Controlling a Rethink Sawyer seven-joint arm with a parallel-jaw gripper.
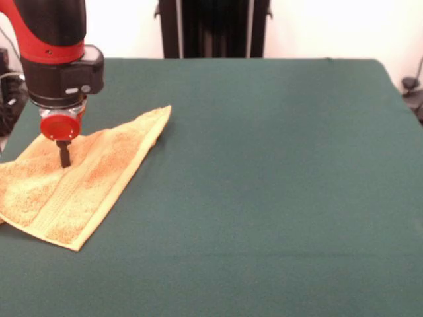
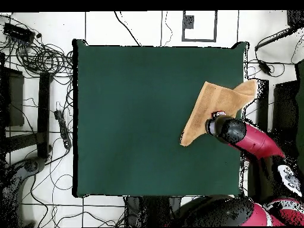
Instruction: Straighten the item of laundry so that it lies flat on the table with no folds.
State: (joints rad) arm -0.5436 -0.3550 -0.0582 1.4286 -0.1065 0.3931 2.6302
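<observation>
The golden-orange towel (image 1: 92,181) lies at the left side of the dark green table (image 1: 264,172), folded into a rough triangle with one corner pointing toward the far side. Its woven band (image 1: 69,198) runs near the right hem. No white tag shows. My gripper (image 1: 64,158) comes straight down onto the towel's middle, with its narrow black fingertips together and sunk into the terry. In the overhead view the towel (image 2: 208,107) sits by the table's (image 2: 136,119) right edge, with one part reaching over that edge. The gripper (image 2: 218,116) is over the towel's lower right part.
The towel's left end reaches the table's left edge in the front view. A black stand (image 1: 211,26) rises behind the table's far side. Cables (image 2: 35,53) and dark gear lie on the floor around the table.
</observation>
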